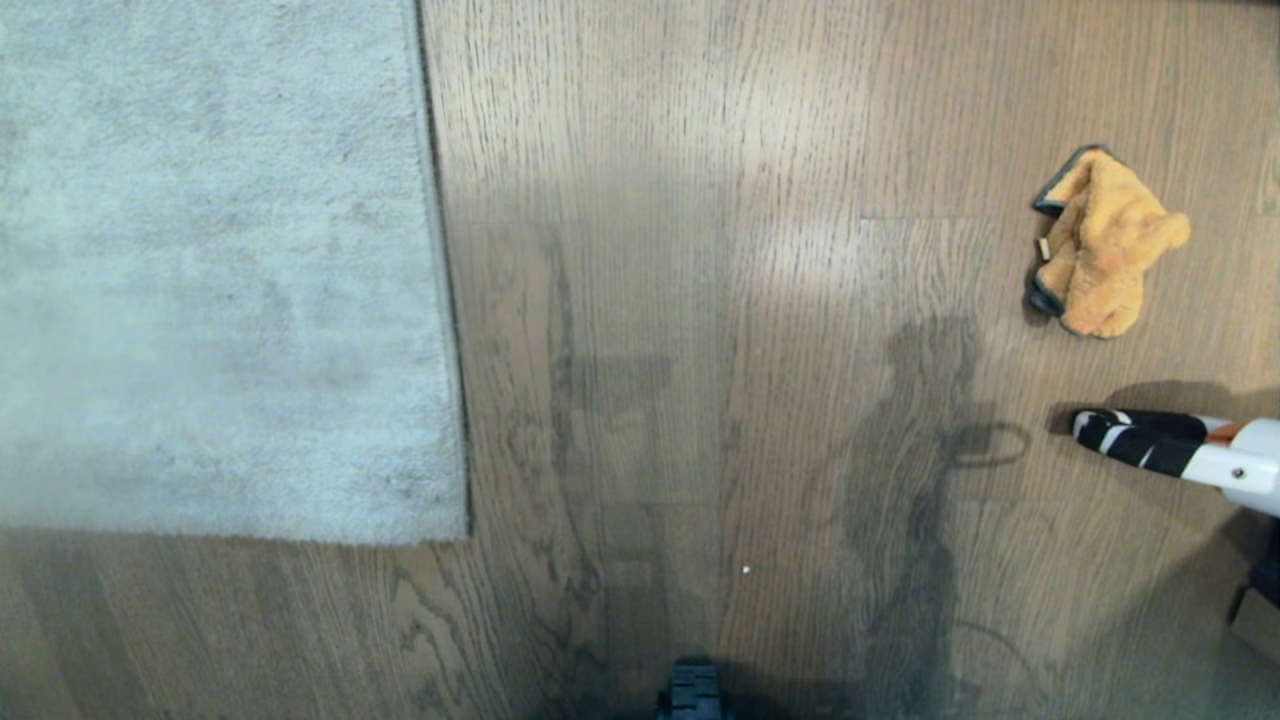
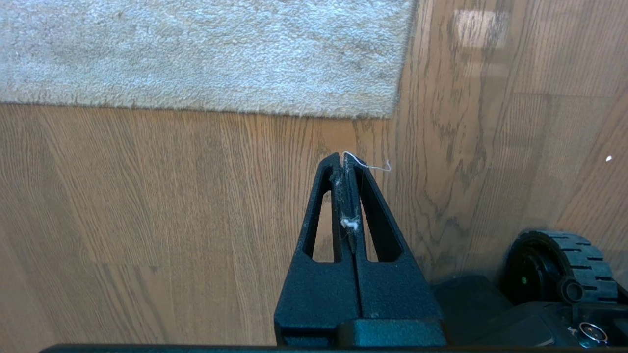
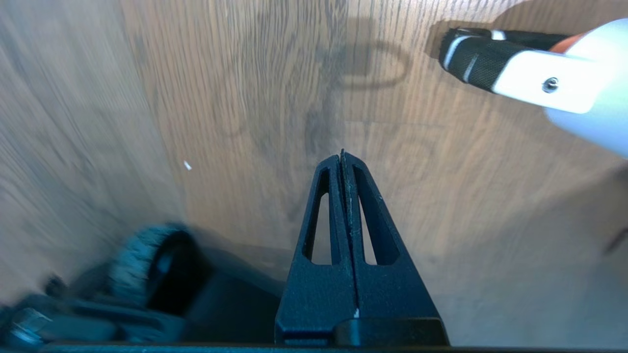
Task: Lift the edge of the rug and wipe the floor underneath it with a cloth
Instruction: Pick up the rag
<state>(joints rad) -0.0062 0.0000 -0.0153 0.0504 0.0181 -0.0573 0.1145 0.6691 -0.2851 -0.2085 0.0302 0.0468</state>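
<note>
**Both tools empty, rug flat, cloth untouched**

Left tool (image 2: 347,162) first: its two black fingers are pressed together with nothing between them but a few wisps of lint and a loose thread. It hangs over bare floor (image 1: 700,300), pointing toward the rug's near corner, which lies just beyond its tip. That arm does not show in the head view and reads as parked.

At about 10 o'clock in the head view lies the rug (image 1: 210,260), pale grey, flat on the boards, its right edge running straight down to a corner near 8 o'clock. No part of it is raised, so the lifting step has not begun.

Moving across, the middle of the floor carries only shadows and a small white speck.

At 2 o'clock sits the cloth (image 1: 1105,245), orange-tan with a dark border, crumpled in a heap and well apart from the rug. Nothing touches it.

At 3 o'clock a white piece with a black-and-white striped tip (image 1: 1160,445) reaches in from the right edge; I cannot tell what it is.

Right tool (image 3: 342,157) is likewise closed on nothing, its fingers together, aimed down at bare floor with the striped tip ahead of it.

As a judgement, the whole task remains: cloth to be picked up, rug edge lifted, floor beneath wiped.
</note>
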